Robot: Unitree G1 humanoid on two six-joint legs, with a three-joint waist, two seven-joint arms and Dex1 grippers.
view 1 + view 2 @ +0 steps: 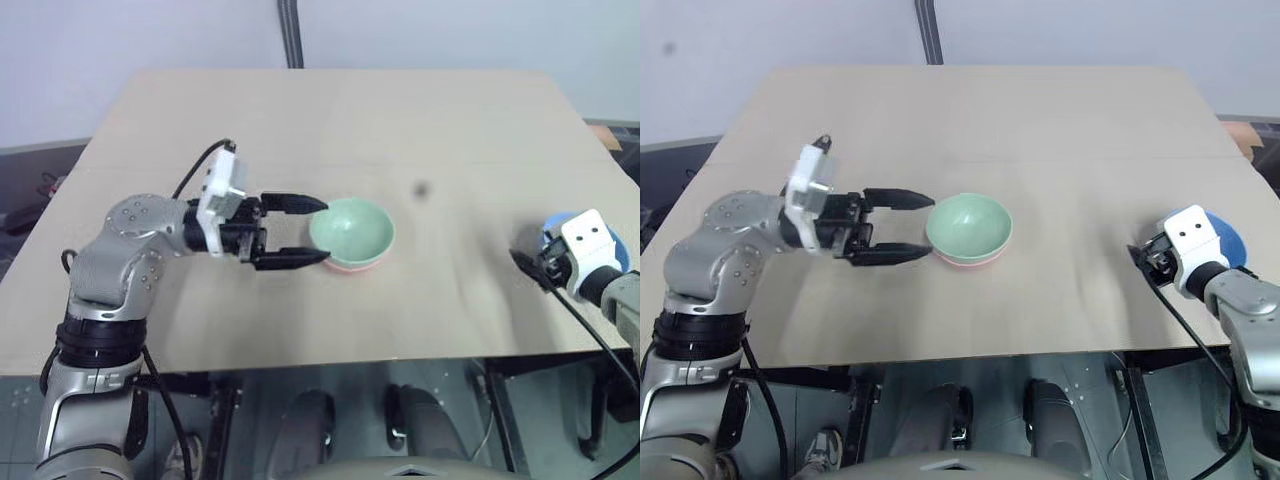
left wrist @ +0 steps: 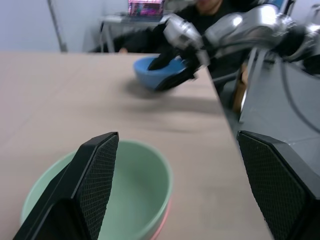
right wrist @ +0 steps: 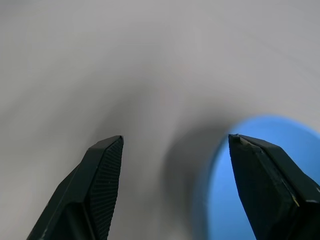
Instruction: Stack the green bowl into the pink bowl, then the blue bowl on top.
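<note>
So first half of the job looks done. Starting at the left side of the table [image 1: 330, 110]: the left gripper [image 1: 300, 232] sits level, pointing toward the middle, with its two black fingers spread wide and nothing between them. The tips sit right at the near-left rim of the green bowl [image 1: 352, 228], one to each side of that bit of rim, but whether they actually touch it can't be told. The green bowl is already nested inside the pink bowl [image 1: 348, 266], which only peeks out as a thin salmon edge underneath. That stack sits roughly mid-table, a bit closer to the front edge than the back.

Over at the right edge, near the front right corner, the blue bowl [image 1: 1220, 234] stands on its own, well apart from the stack. The right gripper [image 3: 172, 190] is right at it, fingers wide apart and holding nothing so far; in the right wrist view one finger is over the blue rim and the other is outside it.

So the blue-bowl step is the one in hand. Next move probably calls for pinching that rim between the fingers, lifting, and carrying it over to the stack, and the left gripper likely needs to back off first.
</note>
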